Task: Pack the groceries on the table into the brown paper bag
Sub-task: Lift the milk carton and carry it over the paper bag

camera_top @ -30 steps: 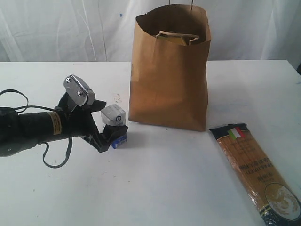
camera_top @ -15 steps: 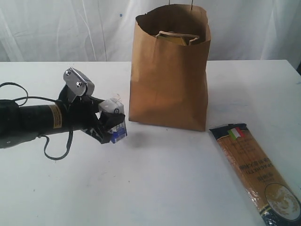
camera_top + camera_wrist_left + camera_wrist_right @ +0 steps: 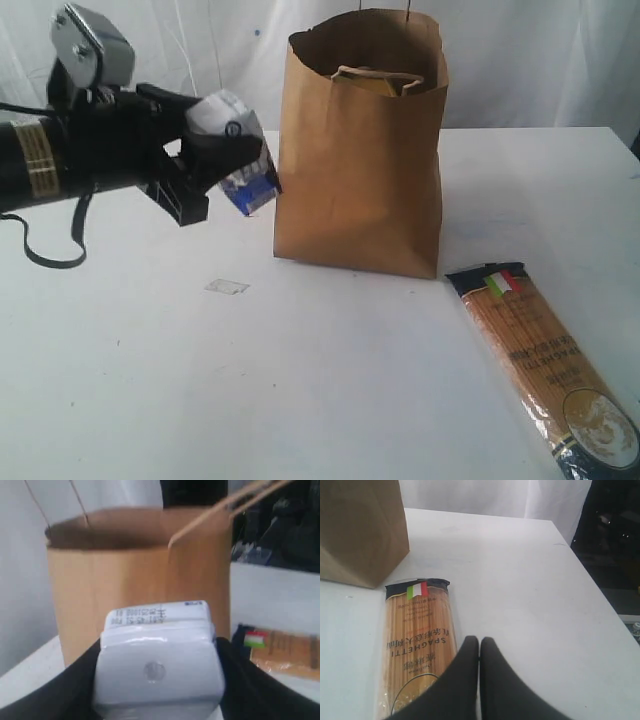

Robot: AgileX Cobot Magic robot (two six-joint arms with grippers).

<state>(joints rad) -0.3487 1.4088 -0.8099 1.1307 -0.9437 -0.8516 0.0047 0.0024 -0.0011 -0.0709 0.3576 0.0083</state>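
Observation:
My left gripper (image 3: 235, 160) is shut on the small white-blue carton (image 3: 238, 150), held up in the air just left of the brown paper bag (image 3: 360, 150). In the left wrist view the carton (image 3: 159, 662) fills the space between the black fingers (image 3: 75, 680), and the bag (image 3: 135, 575) stands behind it. The long spaghetti packet (image 3: 545, 365) lies flat on the table (image 3: 300, 400) to the right of the bag. My right gripper (image 3: 479, 641) is shut on nothing, hovering beside the packet (image 3: 415, 640); it does not show in the exterior view.
The bag's mouth is open, with a twisted handle (image 3: 380, 76) and something yellowish inside. A small clear scrap (image 3: 226, 287) lies on the table left of the bag. A white curtain hangs behind. The table's right edge (image 3: 590, 587) is near the right gripper.
The left gripper closed on the carton, then lifted it off the table, up to about the bag's upper half. A small scrap now shows where the carton stood. The right gripper has not moved.

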